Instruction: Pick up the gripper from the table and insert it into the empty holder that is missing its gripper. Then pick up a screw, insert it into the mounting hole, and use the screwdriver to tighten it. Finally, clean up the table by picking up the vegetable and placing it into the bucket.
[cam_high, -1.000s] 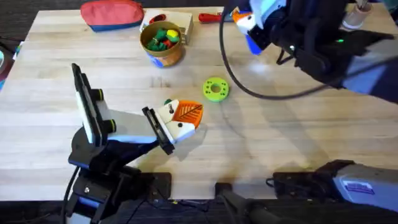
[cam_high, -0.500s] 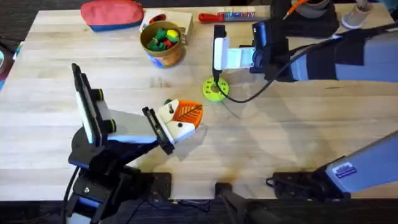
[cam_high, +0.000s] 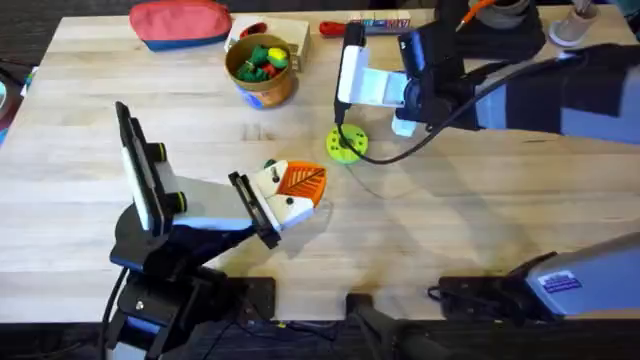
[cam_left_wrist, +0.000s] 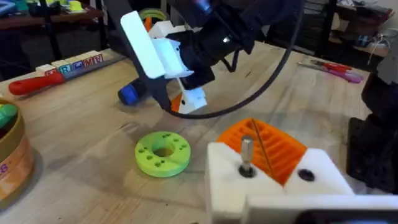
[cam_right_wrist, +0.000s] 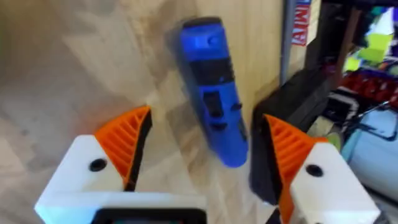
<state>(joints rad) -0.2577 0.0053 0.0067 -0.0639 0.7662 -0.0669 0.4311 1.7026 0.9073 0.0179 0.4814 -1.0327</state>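
Observation:
The blue screwdriver (cam_right_wrist: 214, 93) lies on the table between the spread orange pads (cam_right_wrist: 127, 140) of my right gripper (cam_right_wrist: 208, 127), which is open and does not touch it. From the left wrist, that gripper (cam_left_wrist: 183, 99) hovers behind the green disc, with the screwdriver's end (cam_left_wrist: 127, 94) poking out beside it. My left gripper (cam_high: 288, 192) rests mid-table. A white holder block (cam_left_wrist: 280, 186) there carries an orange wedge (cam_left_wrist: 267, 140), and a screw (cam_left_wrist: 245, 154) stands in its hole. The bucket (cam_high: 268, 92) stands at the back, full of mixed toys. A small green bit (cam_high: 268, 164) beside the left gripper is too small to identify.
A green disc (cam_high: 346, 143) lies between the two grippers. The right arm's black cable (cam_high: 400, 155) loops over the table just right of it. At the back edge are a red pouch (cam_high: 180, 22), a white box (cam_high: 297, 35) and a red-handled tool (cam_high: 345, 27).
My right arm swung from the back edge near the red-handled tool down to the table behind the green disc, then edged slightly back. The left arm has not moved.

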